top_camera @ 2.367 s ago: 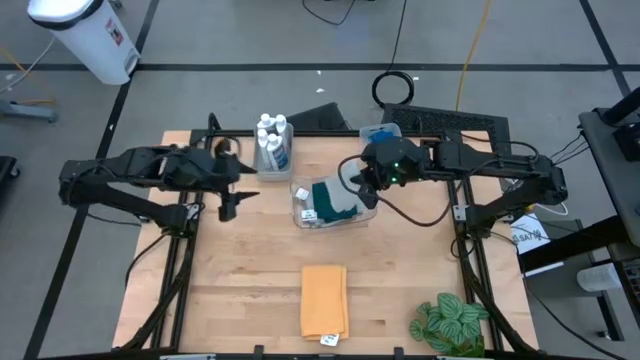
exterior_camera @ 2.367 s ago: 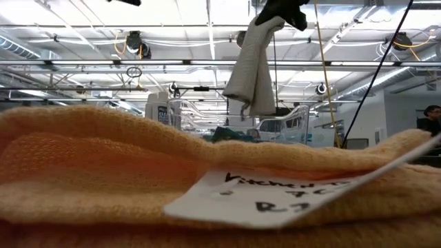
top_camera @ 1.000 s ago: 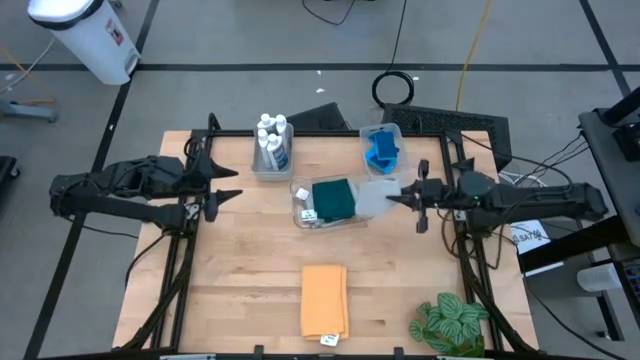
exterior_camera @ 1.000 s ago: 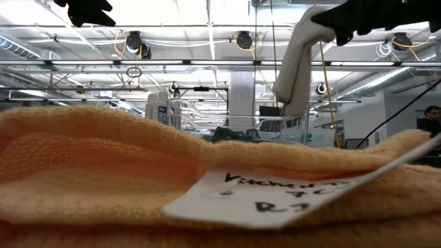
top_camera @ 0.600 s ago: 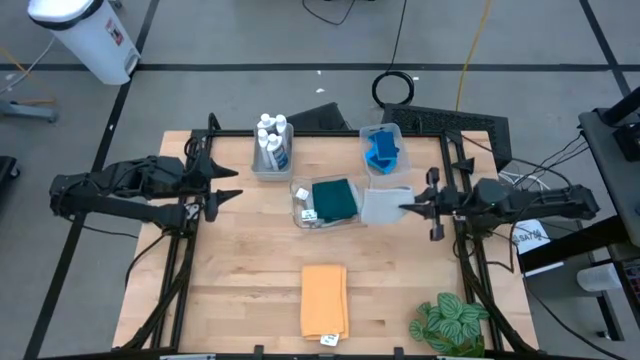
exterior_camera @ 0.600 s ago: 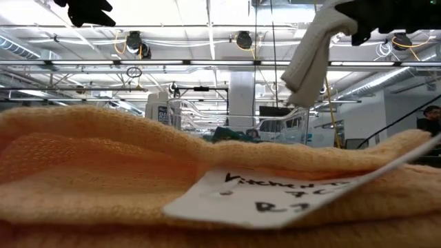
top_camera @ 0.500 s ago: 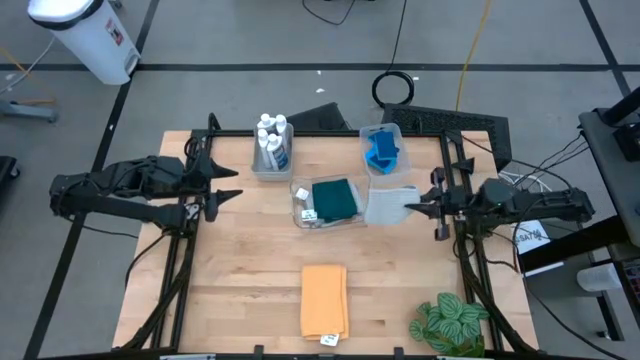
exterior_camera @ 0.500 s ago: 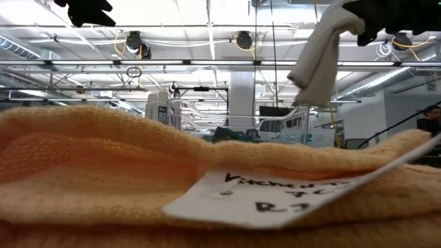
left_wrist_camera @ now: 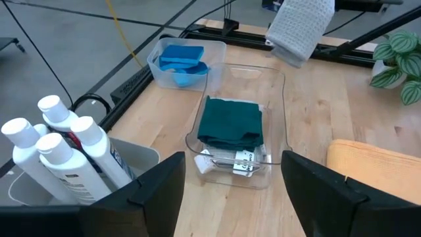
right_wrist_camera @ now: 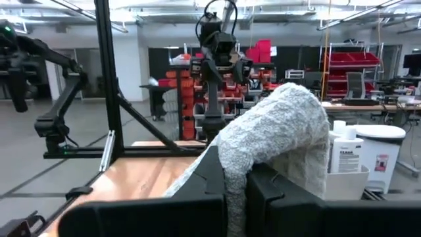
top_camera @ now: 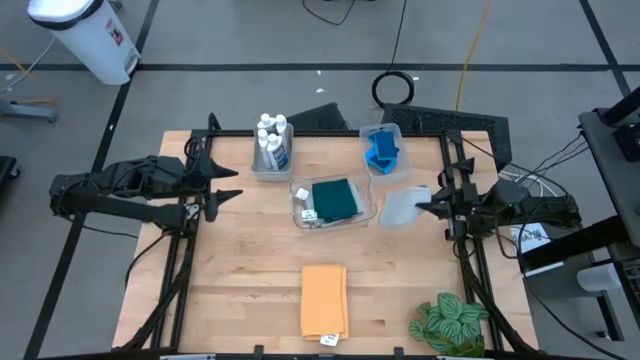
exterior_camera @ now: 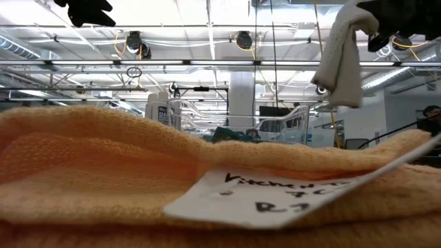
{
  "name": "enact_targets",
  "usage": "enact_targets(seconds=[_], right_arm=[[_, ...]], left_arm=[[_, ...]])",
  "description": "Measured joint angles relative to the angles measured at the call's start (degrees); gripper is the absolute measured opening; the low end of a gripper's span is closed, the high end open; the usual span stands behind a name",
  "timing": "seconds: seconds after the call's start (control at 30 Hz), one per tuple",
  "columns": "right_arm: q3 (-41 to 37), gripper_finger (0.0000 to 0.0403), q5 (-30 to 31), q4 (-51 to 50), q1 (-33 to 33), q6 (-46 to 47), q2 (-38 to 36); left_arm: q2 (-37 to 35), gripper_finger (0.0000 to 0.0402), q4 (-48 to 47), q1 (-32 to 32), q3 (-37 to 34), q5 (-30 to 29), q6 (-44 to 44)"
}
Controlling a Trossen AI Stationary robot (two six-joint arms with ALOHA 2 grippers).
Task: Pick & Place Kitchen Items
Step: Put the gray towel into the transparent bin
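My right gripper (top_camera: 420, 207) is shut on a grey cloth (top_camera: 397, 207) in the air near the table's right edge, right of the clear bin (top_camera: 366, 212). The cloth also shows in the low view (exterior_camera: 341, 58) and the left wrist view (left_wrist_camera: 299, 26). A dark green folded cloth (top_camera: 334, 197) lies in that bin. An orange cloth (top_camera: 323, 300) lies flat near the front edge. My left gripper (top_camera: 232, 193) is open and empty, above the table's left side. My right gripper pinches the grey cloth between its two fingers (right_wrist_camera: 214, 178) at a bunched fold at the cloth's top (right_wrist_camera: 233, 164). The fingers lie about level and point toward the table's left. The cloth hangs slack below them (exterior_camera: 337, 83), clear of the table.
White bottles (top_camera: 272, 140) stand in a grey bin at the back. Blue sponges (top_camera: 381, 150) lie in a clear bin at the back right. A green leafy plant (top_camera: 450, 322) stands at the front right corner. Bare wood lies between the bins and the orange cloth.
My right gripper has drawn back toward the table's right edge with the grey cloth. The cloth has gone from over the clear bin's right end to just right of it, still hanging clear and swinging a little.
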Motion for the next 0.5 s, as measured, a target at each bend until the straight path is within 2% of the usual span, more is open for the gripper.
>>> enact_targets(seconds=[0.13,0.5], right_arm=[[0.00,0.0000,-1.73,-0.05,0.36,0.60,-0.01],[0.00,0.0000,-0.98,-0.23,3.28,-0.04,-0.01]], left_arm=[[0.00,0.0255,0.00,0.00,0.00,0.00,0.00],[0.02,0.0255,0.01,0.00,0.02,0.00,0.00]])
